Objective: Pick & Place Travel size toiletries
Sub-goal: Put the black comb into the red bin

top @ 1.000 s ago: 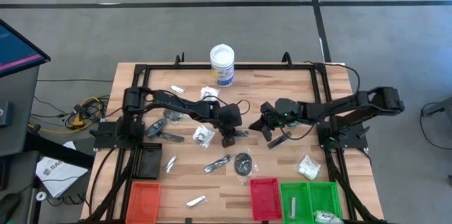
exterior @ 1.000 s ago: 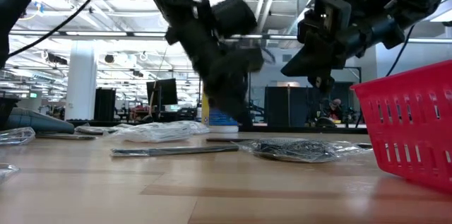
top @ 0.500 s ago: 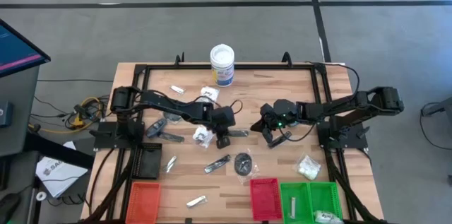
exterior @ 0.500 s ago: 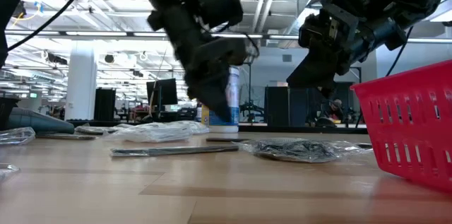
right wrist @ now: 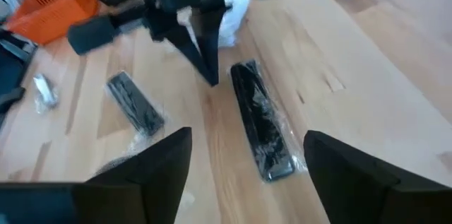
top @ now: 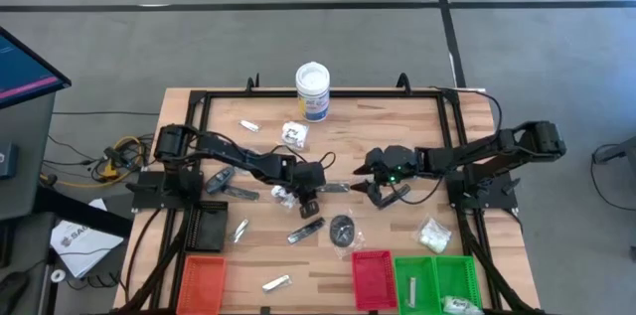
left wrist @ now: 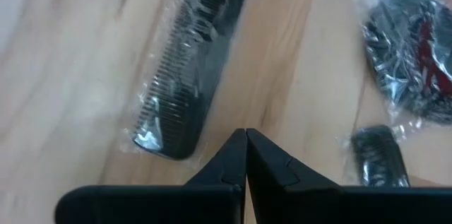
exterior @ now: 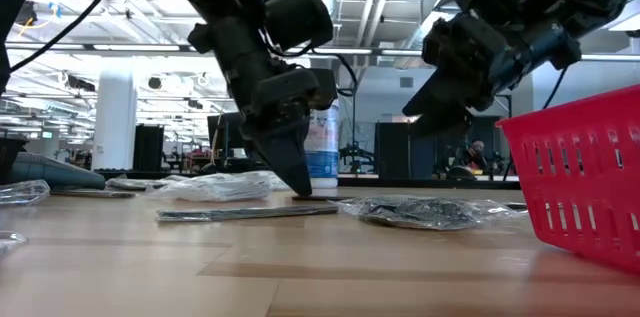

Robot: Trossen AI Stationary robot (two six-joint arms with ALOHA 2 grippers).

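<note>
Wood table — comb, L fingers pinched

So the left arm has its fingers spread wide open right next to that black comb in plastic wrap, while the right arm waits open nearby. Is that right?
Not quite. The left gripper is shut, not spread: the left wrist view shows its two fingertips pressed together, tip down beside the wrapped black comb. The right gripper is indeed open, its fingers wide apart above the same comb, as the right wrist view shows.
</note>
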